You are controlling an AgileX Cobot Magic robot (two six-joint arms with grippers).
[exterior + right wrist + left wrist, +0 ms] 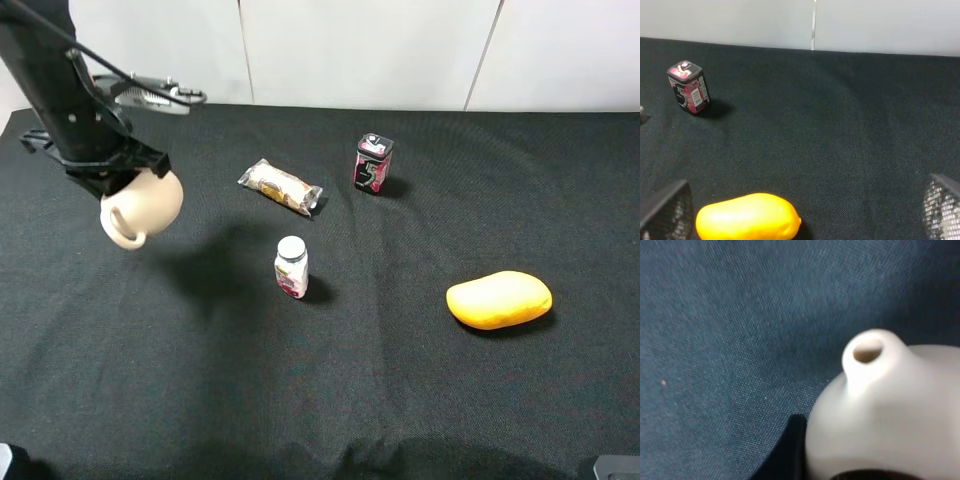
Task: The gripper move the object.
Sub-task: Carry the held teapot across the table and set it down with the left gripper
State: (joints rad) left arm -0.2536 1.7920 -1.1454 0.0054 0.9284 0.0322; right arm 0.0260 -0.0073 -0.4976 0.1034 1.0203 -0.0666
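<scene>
Jaws left: clamped on teapot (pixel 143 205), aloft | jaws right: spread, empty

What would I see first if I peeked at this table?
First you'd spot the cream teapot hanging in the air on the left, pinched from above by the robot's left hand, with its shadow on the black cloth beside it. Next comes the bright yellow mango-shaped thing, lying alone on the right.
</scene>
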